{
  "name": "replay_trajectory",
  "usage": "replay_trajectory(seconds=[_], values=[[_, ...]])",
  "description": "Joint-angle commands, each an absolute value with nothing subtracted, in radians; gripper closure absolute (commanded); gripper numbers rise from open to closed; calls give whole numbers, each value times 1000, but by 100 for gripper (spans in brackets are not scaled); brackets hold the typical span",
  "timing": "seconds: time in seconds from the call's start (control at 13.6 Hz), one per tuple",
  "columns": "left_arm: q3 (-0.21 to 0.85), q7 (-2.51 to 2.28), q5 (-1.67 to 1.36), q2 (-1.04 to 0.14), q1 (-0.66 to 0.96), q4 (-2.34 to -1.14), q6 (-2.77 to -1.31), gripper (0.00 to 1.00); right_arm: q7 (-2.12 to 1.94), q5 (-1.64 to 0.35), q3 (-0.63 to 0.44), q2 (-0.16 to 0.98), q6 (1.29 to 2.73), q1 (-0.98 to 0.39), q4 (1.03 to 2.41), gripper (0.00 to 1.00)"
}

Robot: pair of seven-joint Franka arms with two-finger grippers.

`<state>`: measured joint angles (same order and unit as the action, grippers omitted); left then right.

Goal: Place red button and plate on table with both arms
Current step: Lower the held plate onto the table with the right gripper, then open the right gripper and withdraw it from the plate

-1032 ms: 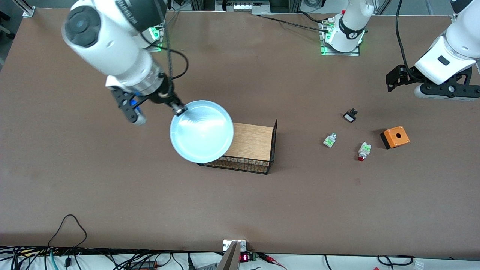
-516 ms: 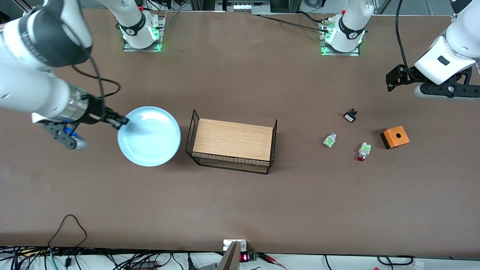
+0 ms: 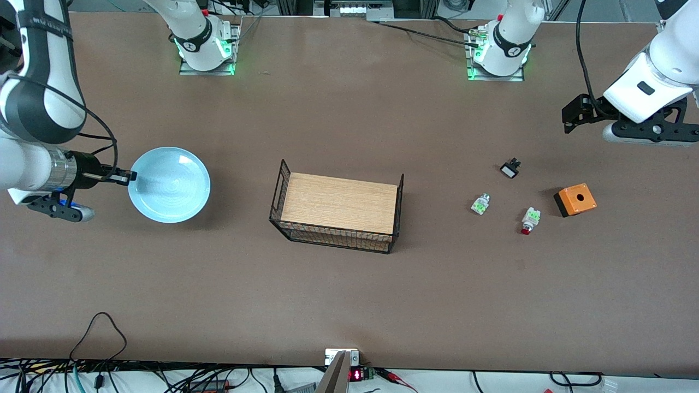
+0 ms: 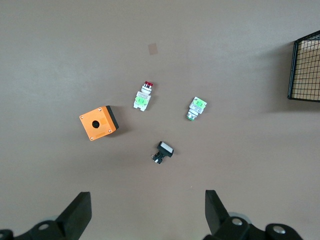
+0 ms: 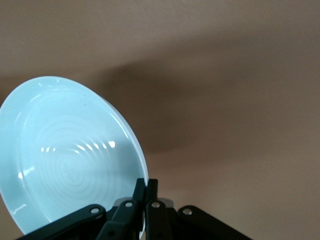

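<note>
Right gripper (image 5: 146, 192) body cropped by the right wrist view's edge; only the fingers (image 5: 139, 189) visible, pinched on the plate (image 5: 70, 155) rim. Plate also cropped there. Whether plate touches the desk (image 3: 349, 284): no, it's held in the air. Left gripper (image 4: 145, 212) fingertips only, rest cropped. Red button (image 3: 528, 220) label unreadable. Wire rack (image 4: 305, 70) cropped in left wrist view.
</note>
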<state>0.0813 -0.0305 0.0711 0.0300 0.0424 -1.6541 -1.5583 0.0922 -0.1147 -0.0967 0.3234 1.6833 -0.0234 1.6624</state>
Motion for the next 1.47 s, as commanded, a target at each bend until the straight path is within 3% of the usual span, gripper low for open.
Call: replay_trajectory(seconds=[0.0, 0.37, 0.66, 0.74, 0.81, 0.88, 1.4], values=[[78, -35, 55, 43, 48, -1654, -1543, 0, -69, -100, -78, 281, 1869, 20, 1855, 99], [78, -35, 55, 43, 48, -1654, -1545, 0, -314, -98, -78, 268, 2279, 55, 2162, 99], [78, -34, 55, 41, 48, -1654, -1543, 0, -408, -98, -77, 290, 2449, 64, 2243, 98], [78, -34, 55, 43, 48, -1654, -1543, 0, -408, -100, -77, 291, 2453, 66, 2247, 86], [78, -34, 55, 43, 48, -1654, -1543, 0, -393, -107, -77, 288, 2445, 66, 2246, 27], [78, -34, 55, 41, 48, -1654, -1545, 0, -370, -107, -75, 278, 2431, 66, 2240, 0], [78, -31, 55, 43, 46, -1654, -1545, 0, -56, -100, -37, 184, 2042, -14, 1993, 0]])
